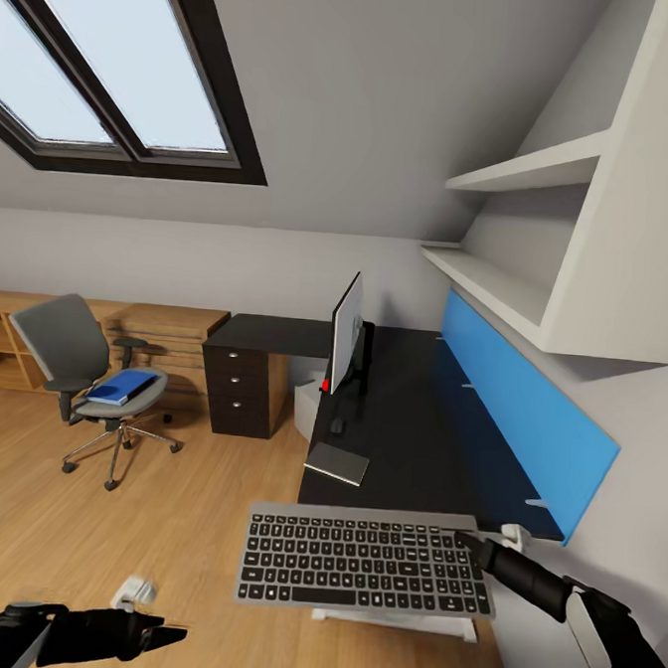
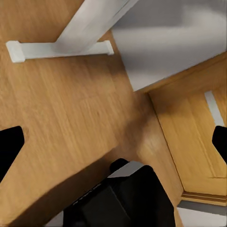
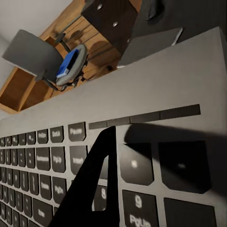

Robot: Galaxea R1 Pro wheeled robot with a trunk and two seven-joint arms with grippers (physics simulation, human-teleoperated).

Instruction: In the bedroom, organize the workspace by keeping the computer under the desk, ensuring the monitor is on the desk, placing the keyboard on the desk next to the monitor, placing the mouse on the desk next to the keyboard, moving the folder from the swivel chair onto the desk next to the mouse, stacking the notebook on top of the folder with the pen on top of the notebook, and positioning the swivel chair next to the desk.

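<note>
A: Which step is in hand?

B: I'd say the keyboard one. Nearest the robot, at about 5 o'clock in the head view, the right gripper (image 1: 471, 539) is clenched on the right end of the keyboard (image 1: 363, 561); the right wrist view shows a dark finger (image 3: 92, 184) lying over the keys. The keyboard is held level in the air in front of the near end of the desk (image 1: 416, 449).

A: And the left gripper (image 1: 169, 633)?

B: Low at 7 o'clock over the wood floor (image 1: 82, 516), grasping nothing; its fingers stand spread at the two sides of its wrist view.

A: What does the next move call for?

B: Probably carrying the keyboard toward 12 o'clock, past the notebook (image 1: 337, 463) lying at the desk's left edge and the small mouse (image 1: 337, 426) beyond it, and setting it flat beside the monitor (image 1: 346, 335). It needs to stay level and clear both.

A: And the rest?

B: The folder (image 1: 123, 386) lies on the swivel chair (image 1: 82, 381), far off between 8 and 9 o'clock, well apart from the desk.
</note>
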